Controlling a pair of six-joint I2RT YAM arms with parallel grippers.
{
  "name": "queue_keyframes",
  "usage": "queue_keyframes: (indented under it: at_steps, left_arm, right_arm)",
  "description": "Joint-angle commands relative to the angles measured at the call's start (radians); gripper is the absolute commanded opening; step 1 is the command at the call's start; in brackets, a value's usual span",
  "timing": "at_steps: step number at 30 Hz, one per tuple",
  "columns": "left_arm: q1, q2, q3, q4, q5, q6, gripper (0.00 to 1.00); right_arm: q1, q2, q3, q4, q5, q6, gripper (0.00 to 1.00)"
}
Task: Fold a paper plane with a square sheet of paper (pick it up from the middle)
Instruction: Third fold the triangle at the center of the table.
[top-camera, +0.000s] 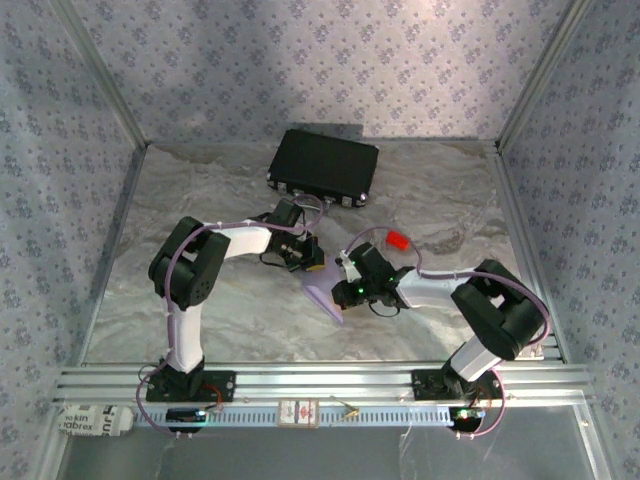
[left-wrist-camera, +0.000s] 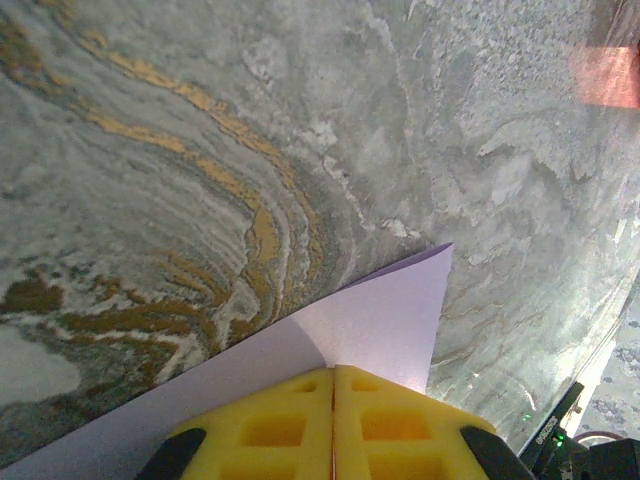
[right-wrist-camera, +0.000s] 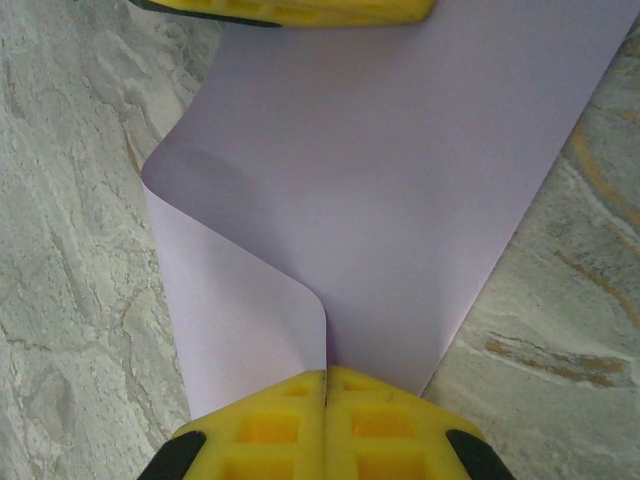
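Observation:
The square sheet of paper (top-camera: 326, 298), pale lilac and plain, hangs just above the marbled table between both grippers. My left gripper (top-camera: 311, 266) is shut on its far edge, the yellow fingertips (left-wrist-camera: 300, 420) pressed together with the sheet (left-wrist-camera: 375, 320) spreading out ahead of them. My right gripper (top-camera: 347, 290) is shut on the near edge. In the right wrist view the sheet (right-wrist-camera: 400, 170) bends over itself in a soft curl at the right gripper (right-wrist-camera: 326, 375), and the left gripper's yellow fingers (right-wrist-camera: 290, 8) pinch the opposite edge.
A black case (top-camera: 323, 167) lies at the back of the table. A small red block (top-camera: 397, 241) sits right of the grippers, blurred in the left wrist view (left-wrist-camera: 605, 75). Patterned walls enclose the table; an aluminium rail (top-camera: 320, 380) runs along the near edge.

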Motion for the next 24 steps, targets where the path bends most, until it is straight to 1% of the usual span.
queue_keyframes:
  at_steps: [1,9,14,16,22,24]
  left_arm:
    - [-0.010,-0.009,-0.029,-0.042,-0.018,-0.004,0.08]
    - [-0.010,-0.010,-0.007,-0.049,-0.018,-0.002,0.08]
    - [-0.010,-0.013,0.052,-0.084,-0.020,0.018,0.11]
    - [-0.010,-0.019,0.080,-0.101,-0.025,0.026,0.13]
    - [-0.009,-0.062,0.130,-0.143,-0.073,0.037,0.26]
    - [-0.008,-0.087,0.125,-0.149,-0.098,0.031,0.27]
  right_arm:
    - [-0.001,0.015,0.013,-0.037,0.022,0.000,0.02]
    - [0.000,0.016,0.006,-0.041,0.026,0.002,0.02]
    - [0.000,0.016,0.003,-0.040,0.031,0.005,0.02]
    - [0.001,0.017,0.000,-0.037,0.033,0.008,0.02]
    - [0.000,0.019,-0.008,-0.019,0.036,0.022,0.02]
    - [0.000,0.018,-0.009,-0.016,0.036,0.026,0.02]
